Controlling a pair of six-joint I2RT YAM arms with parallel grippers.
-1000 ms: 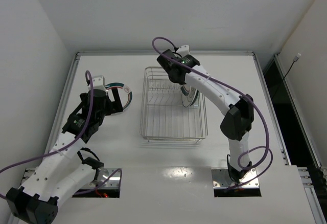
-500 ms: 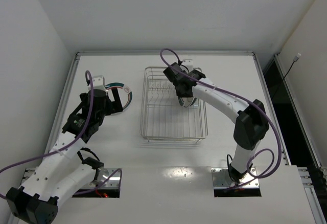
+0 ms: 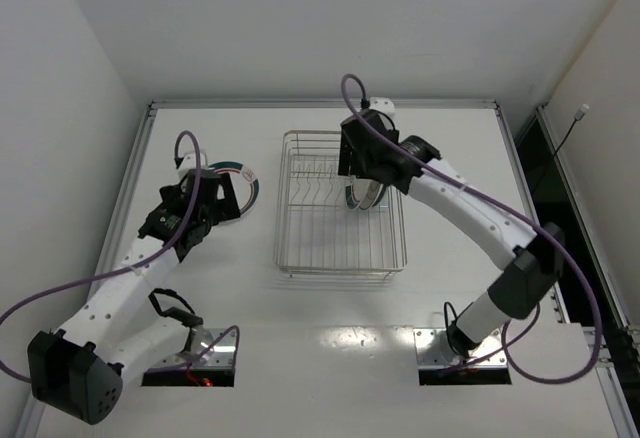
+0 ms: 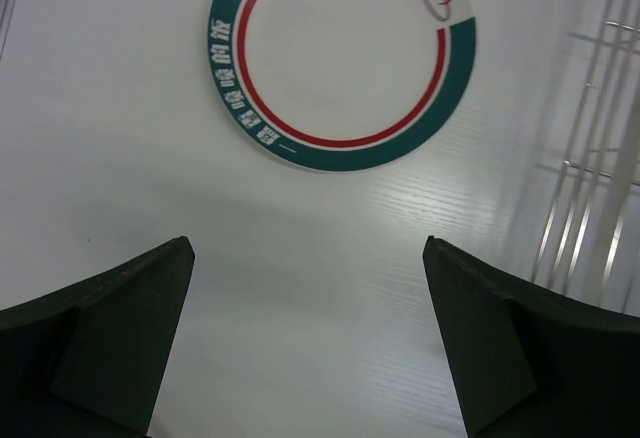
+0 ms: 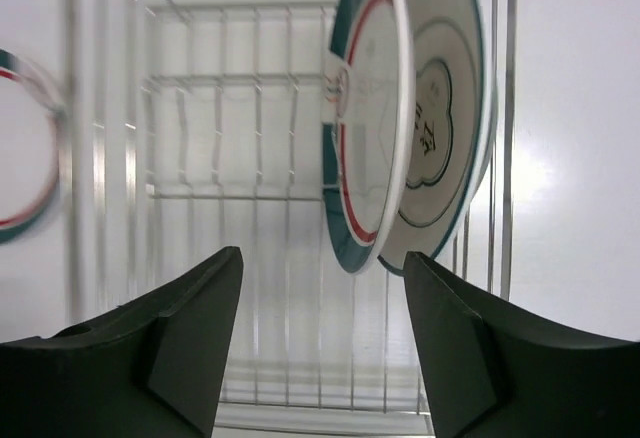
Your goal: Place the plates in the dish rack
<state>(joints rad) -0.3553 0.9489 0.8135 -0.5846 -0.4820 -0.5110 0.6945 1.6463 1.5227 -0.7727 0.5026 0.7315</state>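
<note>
- White desk (image 3: 450, 288), dish rack (image 3: 330, 248) in the middle: a banded plate (image 5: 362, 128) and the grey-motif plate (image 5: 445, 108) stand leaning together at its far right.
- Danger: another rimmed plate (image 4: 340, 58) lies flat beside the rack, and a pinch could just skid it.
- Spread wide and empty, the left fingers (image 4: 120, 338) hover short of it.
- Also wide apart, the right fingers (image 5: 170, 348) hold nothing and face the racked pair.

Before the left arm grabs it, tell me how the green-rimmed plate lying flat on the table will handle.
The plate looks glazed and rigid, so it probably won't flex but may slip in the left pincer. It lies flat on the table, so its rim is likely hard to get under.
</note>
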